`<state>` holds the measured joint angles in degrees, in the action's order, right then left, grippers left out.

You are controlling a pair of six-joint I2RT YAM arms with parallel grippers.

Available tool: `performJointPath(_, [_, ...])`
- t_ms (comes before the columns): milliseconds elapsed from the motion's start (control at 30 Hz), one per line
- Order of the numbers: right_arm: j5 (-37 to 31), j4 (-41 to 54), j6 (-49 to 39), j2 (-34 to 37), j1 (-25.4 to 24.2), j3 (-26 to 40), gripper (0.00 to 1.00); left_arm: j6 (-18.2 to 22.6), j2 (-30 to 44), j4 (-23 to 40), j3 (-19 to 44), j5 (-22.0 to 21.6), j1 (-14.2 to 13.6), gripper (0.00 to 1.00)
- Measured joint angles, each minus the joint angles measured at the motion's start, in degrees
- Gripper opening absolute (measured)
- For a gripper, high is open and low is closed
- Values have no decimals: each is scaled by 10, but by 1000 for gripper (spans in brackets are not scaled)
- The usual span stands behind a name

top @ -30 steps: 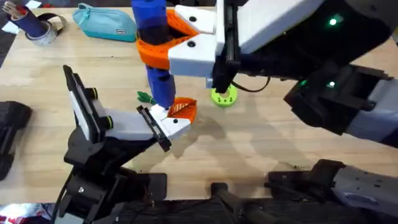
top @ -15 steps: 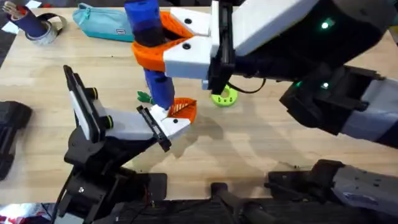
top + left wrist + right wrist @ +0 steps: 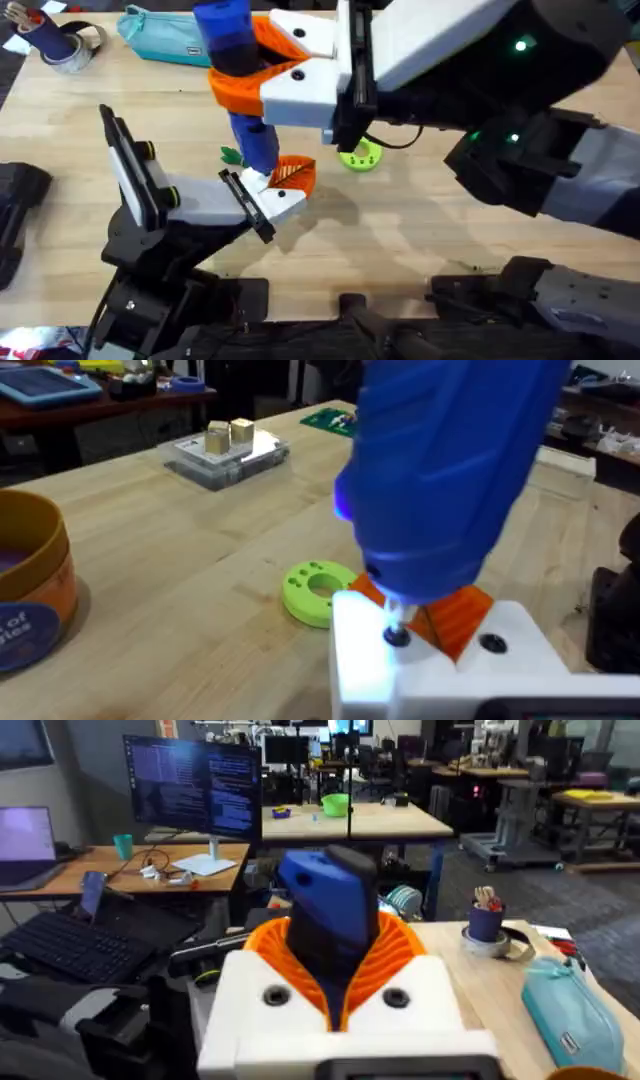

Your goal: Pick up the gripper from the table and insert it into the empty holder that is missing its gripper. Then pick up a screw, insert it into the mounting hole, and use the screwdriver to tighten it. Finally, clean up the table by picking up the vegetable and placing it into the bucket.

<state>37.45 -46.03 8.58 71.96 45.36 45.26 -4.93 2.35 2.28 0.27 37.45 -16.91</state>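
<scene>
My right gripper (image 3: 240, 78), orange jaws on a white housing, is shut on the blue screwdriver (image 3: 238, 60) and holds it almost upright. In the left wrist view the screwdriver (image 3: 450, 470) stands with its tip on a dark screw (image 3: 397, 637) in the white holder (image 3: 440, 670). That holder (image 3: 225, 205) sits at the end of the left arm. The small orange gripper (image 3: 296, 176) is seated in it, just beside the tip. A dark green vegetable (image 3: 232, 156) lies on the table behind the shaft. The tan-orange bucket (image 3: 30, 600) stands at the edge of the left wrist view.
A lime-green disc (image 3: 360, 157) lies just right of the holder. A teal pouch (image 3: 170, 35) and a tape roll with a cup (image 3: 60, 45) are at the back left. A black plate with yellow-green knobs (image 3: 128, 170) rises on the left arm. A clear box (image 3: 225, 450) sits farther off.
The right gripper and the top of the screwdriver handle have drifted slightly left. The tip stays at the holder. The left arm is almost still.
</scene>
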Motion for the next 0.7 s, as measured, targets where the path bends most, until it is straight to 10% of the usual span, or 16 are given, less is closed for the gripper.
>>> performJointPath(367, [4, -78, 2, -60, -11, -2, 33, 0, 0, 1, 0, 0, 0, 10])
performJointPath(700, [-65, 33, -43, -58, -49, -2, 33, 0, 0, 1, 0, 0, 0, 10])
